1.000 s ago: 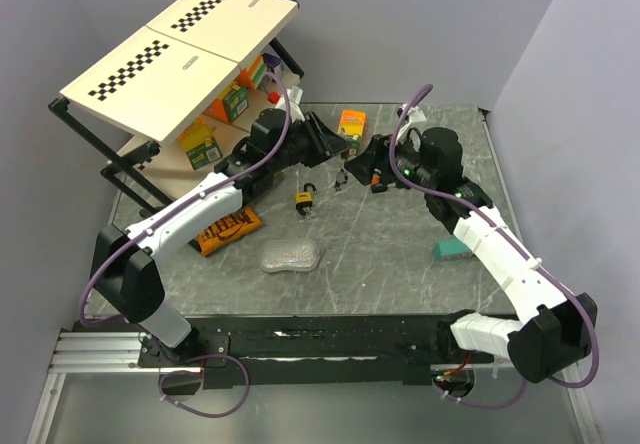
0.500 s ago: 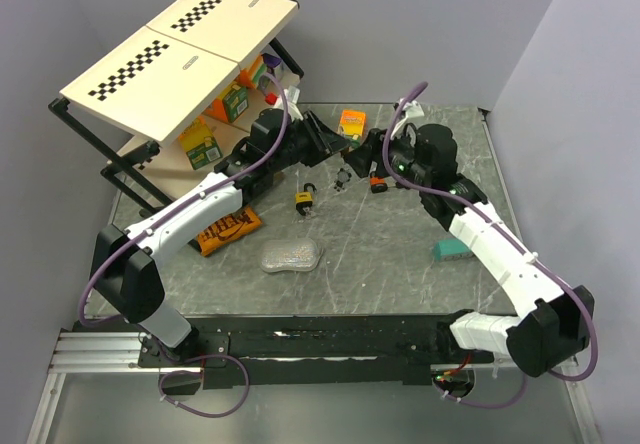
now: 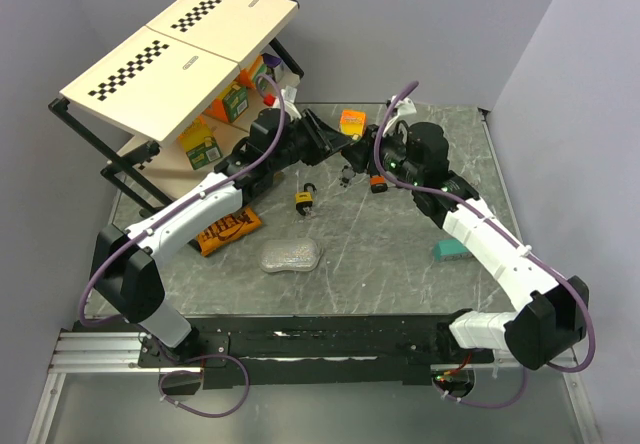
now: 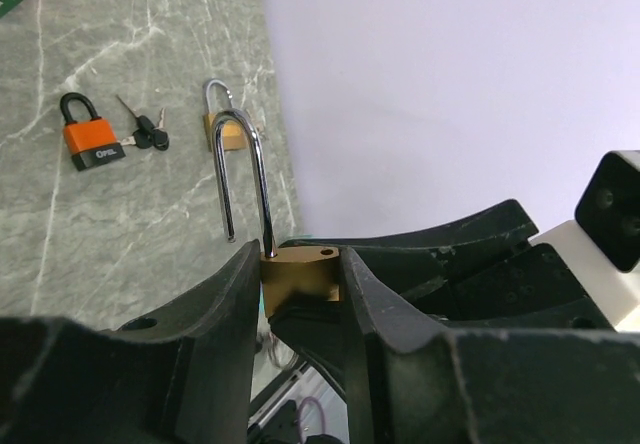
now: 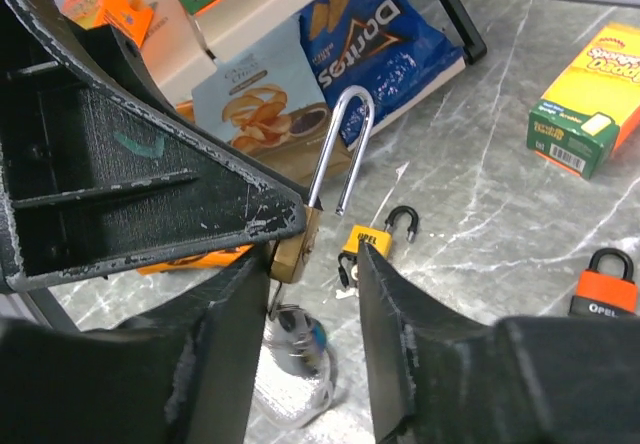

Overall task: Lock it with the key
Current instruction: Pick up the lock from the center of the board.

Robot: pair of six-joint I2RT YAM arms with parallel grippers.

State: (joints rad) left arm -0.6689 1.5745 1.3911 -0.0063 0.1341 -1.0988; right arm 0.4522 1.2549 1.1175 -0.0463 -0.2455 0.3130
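Note:
My left gripper [image 4: 300, 264] is shut on the body of a brass padlock [image 4: 298, 276]. Its long silver shackle [image 4: 246, 169] stands up, swung open. In the top view, my left gripper [image 3: 335, 144] and right gripper [image 3: 360, 154] meet above the table's far middle. My right gripper [image 5: 312, 264] is open, its jaws on either side of the space just below the brass padlock [image 5: 296, 246]. A key bunch [image 5: 303, 341] hangs there under the lock body. Neither jaw visibly touches it.
On the table lie a yellow padlock [image 3: 303, 201], an orange padlock [image 3: 378, 184] with keys [image 4: 145, 134], and a second brass padlock [image 4: 225, 124]. An orange box [image 3: 351, 122], a teal block [image 3: 452, 250], a clear bag [image 3: 291, 256] and a snack bag [image 3: 225, 229] lie around. A shelf [image 3: 130, 159] stands far left.
My right gripper has moved left up to the lock in my left gripper, and its jaws have narrowed. The left arm has held still.

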